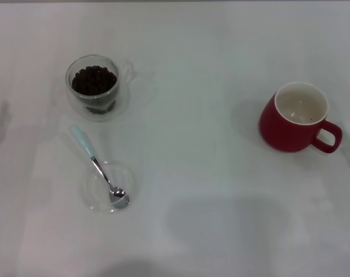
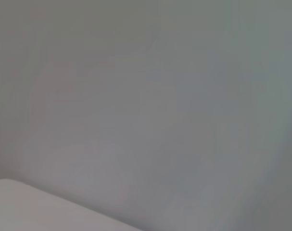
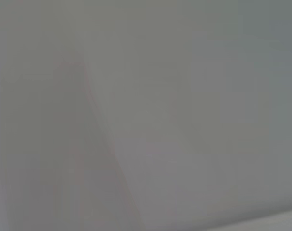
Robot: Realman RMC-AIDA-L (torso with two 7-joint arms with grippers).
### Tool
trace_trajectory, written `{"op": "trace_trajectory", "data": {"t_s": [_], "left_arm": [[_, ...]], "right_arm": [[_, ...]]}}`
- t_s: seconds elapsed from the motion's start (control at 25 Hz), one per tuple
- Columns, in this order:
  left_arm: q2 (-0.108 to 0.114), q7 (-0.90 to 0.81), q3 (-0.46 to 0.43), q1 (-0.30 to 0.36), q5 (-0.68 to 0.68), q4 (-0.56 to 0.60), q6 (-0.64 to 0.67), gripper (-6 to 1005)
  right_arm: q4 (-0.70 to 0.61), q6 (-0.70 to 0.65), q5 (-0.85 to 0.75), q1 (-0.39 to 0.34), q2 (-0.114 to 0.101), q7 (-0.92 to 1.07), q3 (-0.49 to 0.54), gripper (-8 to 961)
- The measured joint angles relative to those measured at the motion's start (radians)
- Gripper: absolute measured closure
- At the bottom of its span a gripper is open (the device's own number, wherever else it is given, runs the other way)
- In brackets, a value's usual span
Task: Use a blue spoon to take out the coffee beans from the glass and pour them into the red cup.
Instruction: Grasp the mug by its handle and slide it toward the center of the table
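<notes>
In the head view the glass (image 1: 94, 86) stands upright at the far left of the white table, filled with dark coffee beans (image 1: 94, 80). The blue spoon (image 1: 98, 167) lies in front of it, its pale handle pointing toward the glass and its metal bowl resting in a shallow clear dish (image 1: 108, 187). The red cup (image 1: 297, 118) stands upright at the right, its cream inside holding nothing, its handle pointing right. Neither gripper shows in any view. Both wrist views show only blank pale surface.
The white table (image 1: 198, 173) spreads across the whole head view. Soft shadows lie at its near edge and at the far left.
</notes>
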Motion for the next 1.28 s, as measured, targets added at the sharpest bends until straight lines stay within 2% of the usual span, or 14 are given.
{"op": "trace_trajectory", "data": {"t_s": [0.28,0.6,1.0,1.28], "left_arm": [[0.000,0.000,0.000,-0.028,0.026,0.000,-0.005,199],[-0.001,0.003,0.000,-0.057,0.037,-0.007,-0.011,200],[-0.002,0.000,-0.008,-0.055,0.026,-0.009,-0.011,200],[-0.001,-0.001,-0.009,-0.052,0.011,-0.009,-0.011,200]], "right_arm": [[0.034,-0.027,0.000,-0.014,0.000,0.004,-0.127,80],[0.035,0.071,0.000,0.008,0.002,-0.006,-0.163,79],[0.035,0.210,0.012,0.069,-0.001,-0.018,-0.143,82],[0.033,0.226,0.015,0.088,0.001,-0.019,-0.034,84]]}}
